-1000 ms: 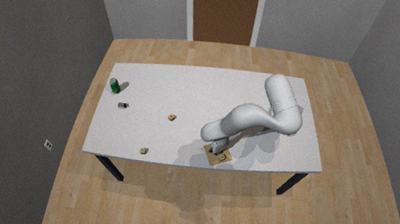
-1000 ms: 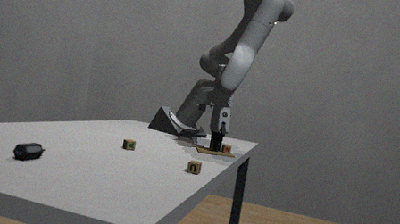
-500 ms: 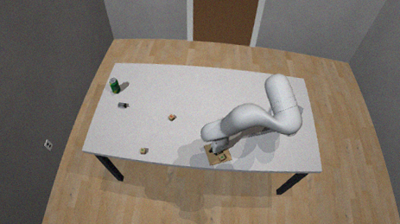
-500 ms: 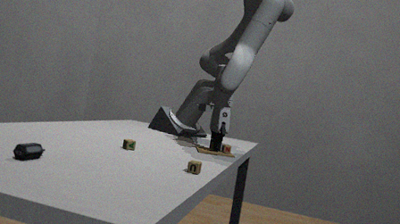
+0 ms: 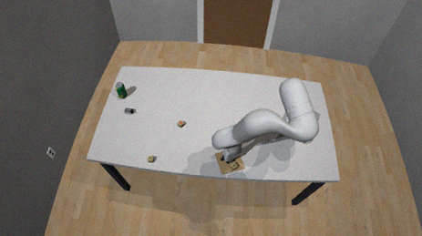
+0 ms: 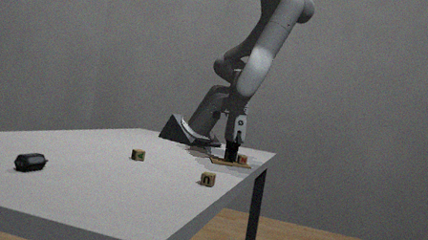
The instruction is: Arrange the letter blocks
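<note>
The tan mat (image 5: 229, 163) lies near the table's front edge, and it also shows in the exterior view (image 6: 229, 162). My gripper (image 6: 231, 153) stands upright with its fingertips down on the mat, shut on a block that the dark fingers and the arm hide. A second block (image 5: 234, 165) (image 6: 242, 159) sits on the mat right beside the fingers. A block with a green letter (image 5: 181, 123) (image 6: 138, 154) lies off the mat mid-table. Another block (image 5: 151, 158) (image 6: 207, 178) lies off the mat near the front edge.
A green and yellow can (image 5: 121, 90) stands at the table's far left end. A small black object (image 5: 130, 110) lies near it. The robot's base (image 6: 185, 131) is at the back of the table, behind the mat.
</note>
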Action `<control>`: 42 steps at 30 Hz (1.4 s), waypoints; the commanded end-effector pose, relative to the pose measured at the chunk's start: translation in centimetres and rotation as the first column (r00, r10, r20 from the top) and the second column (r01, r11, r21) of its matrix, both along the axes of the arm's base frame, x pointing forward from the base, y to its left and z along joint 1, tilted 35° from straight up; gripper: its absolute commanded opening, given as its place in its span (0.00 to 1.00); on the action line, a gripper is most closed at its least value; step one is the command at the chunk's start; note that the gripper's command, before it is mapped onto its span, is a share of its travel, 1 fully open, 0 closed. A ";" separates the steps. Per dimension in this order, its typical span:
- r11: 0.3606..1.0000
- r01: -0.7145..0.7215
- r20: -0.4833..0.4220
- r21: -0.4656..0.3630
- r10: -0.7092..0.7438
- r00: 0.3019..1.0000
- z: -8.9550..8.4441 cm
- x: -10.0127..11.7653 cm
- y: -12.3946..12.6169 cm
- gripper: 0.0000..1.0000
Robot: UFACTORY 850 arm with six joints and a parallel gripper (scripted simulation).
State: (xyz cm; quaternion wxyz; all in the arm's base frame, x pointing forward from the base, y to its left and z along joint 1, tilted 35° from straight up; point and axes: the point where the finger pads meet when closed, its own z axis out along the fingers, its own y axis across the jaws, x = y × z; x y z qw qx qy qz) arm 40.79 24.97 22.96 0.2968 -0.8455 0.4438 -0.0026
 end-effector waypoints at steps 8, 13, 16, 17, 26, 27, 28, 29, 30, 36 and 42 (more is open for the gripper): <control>1.000 0.000 0.001 0.000 0.000 1.000 0.0 0.1 0.1 0.28; 1.000 0.000 0.001 0.000 0.000 1.000 -0.2 0.1 0.1 0.28; 1.000 0.000 0.001 0.000 0.000 1.000 -0.2 0.1 0.2 0.28; 1.000 0.000 0.001 0.000 0.000 1.000 -0.2 0.1 0.2 0.28; 1.000 0.000 0.001 0.000 0.000 1.000 -0.3 0.1 0.2 0.28; 1.000 0.000 0.001 0.000 0.000 1.000 -0.3 0.1 0.2 0.28; 1.000 0.000 0.001 0.000 0.000 1.000 -0.3 0.1 0.2 0.28; 1.000 0.000 0.001 0.000 0.000 1.000 -0.3 0.1 0.2 0.28; 1.000 0.000 0.001 0.000 0.000 1.000 -0.3 0.1 0.2 0.28; 1.000 0.000 0.001 0.000 0.000 1.000 -0.3 0.1 0.2 0.28; 1.000 0.000 0.001 0.000 0.000 1.000 -0.3 0.1 0.2 0.28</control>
